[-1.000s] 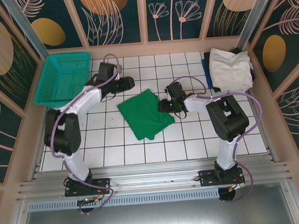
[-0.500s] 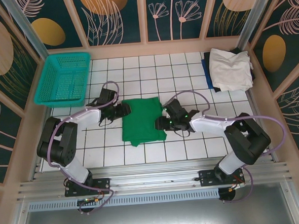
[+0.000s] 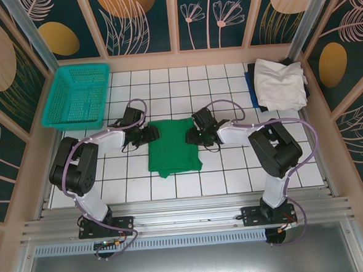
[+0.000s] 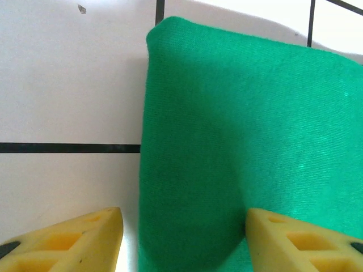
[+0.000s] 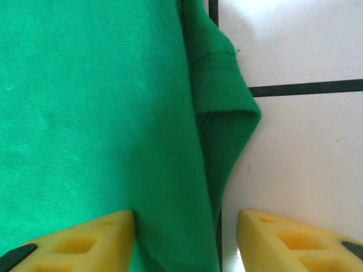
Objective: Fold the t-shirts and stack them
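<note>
A folded emerald green t-shirt [image 3: 173, 146] lies flat on the white tiled table [image 3: 233, 170], near the middle. My left gripper [image 3: 152, 135] stands at the shirt's left edge, near its far corner. It is open, and its yellow fingertips [image 4: 85, 241] straddle the shirt's edge [image 4: 227, 141]. My right gripper [image 3: 192, 137] is at the shirt's right edge, also open, one fingertip [image 5: 76, 243] over the green cloth [image 5: 96, 113] and the other over bare tile. A sleeve hem [image 5: 224, 85] pokes out there. An off-white t-shirt [image 3: 280, 84] tops a stack at the back right, over blue [image 3: 250, 85] and black [image 3: 306, 92] cloth.
A teal mesh basket [image 3: 77, 96] stands at the back left corner. Patterned walls enclose the table on three sides. Bare tiles lie in front of the green shirt and between it and the stack.
The green shirt went from lying askew to lying square and slightly nearer. My left gripper came down from the far side to its left edge. The right gripper shifted farther along the right edge.
</note>
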Motion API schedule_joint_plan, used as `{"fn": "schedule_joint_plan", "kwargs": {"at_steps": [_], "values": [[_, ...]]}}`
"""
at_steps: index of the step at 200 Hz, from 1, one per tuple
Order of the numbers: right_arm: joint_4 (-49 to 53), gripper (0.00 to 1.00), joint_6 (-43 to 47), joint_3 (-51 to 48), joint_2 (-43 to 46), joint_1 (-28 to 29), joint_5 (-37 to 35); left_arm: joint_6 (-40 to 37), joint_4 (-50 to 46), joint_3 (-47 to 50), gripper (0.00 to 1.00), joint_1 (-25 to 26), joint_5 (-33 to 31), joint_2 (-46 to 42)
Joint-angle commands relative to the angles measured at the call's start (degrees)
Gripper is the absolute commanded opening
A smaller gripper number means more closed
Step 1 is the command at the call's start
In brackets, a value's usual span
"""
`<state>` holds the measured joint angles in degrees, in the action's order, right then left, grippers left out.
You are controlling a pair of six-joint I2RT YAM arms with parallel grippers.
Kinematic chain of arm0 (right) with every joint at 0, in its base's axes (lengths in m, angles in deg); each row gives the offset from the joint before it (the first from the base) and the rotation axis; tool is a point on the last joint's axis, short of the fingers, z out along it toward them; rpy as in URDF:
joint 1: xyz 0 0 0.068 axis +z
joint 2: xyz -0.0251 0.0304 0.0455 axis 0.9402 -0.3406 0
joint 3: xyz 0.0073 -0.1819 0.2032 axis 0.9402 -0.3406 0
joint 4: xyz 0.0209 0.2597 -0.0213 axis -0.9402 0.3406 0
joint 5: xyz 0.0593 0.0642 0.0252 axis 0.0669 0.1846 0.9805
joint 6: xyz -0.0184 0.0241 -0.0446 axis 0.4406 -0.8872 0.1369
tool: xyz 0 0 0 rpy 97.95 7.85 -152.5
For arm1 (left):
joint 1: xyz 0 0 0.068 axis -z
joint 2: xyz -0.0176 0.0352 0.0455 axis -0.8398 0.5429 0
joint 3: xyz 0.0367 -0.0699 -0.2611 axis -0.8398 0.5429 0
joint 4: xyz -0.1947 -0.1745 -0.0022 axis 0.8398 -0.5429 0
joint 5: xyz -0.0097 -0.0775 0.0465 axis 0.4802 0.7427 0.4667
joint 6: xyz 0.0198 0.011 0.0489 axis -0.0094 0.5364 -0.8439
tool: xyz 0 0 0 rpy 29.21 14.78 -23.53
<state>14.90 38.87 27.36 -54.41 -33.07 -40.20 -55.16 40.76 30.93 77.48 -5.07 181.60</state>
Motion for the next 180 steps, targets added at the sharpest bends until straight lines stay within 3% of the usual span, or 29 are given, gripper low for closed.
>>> {"fn": "schedule_joint_plan", "kwargs": {"at_steps": [1, 67, 109, 180], "values": [[-0.41, 0.51, -1.24, 2.5, -2.96, 2.35, -1.08, -0.98, 0.17, -1.12, 0.58, -0.06, -0.14, 0.91], [0.57, 0.47, -3.74, 5.38, -5.01, 6.66, -1.2, -1.96, -1.63, -3.56, 0.56, -0.04, -0.74, 1.62], [8.55, 0.46, -4.01, 6.13, -4.07, 7.98, -9.28, -2.12, -1.42, -3.5, 0.57, 0.0, -0.96, 1.81], [7.56, 0.48, -7.06, 3.3, -4.84, 8.51, -7.85, -3.19, -2.03, -4.62, 0.56, -0.01, -0.78, 3.26]]}}
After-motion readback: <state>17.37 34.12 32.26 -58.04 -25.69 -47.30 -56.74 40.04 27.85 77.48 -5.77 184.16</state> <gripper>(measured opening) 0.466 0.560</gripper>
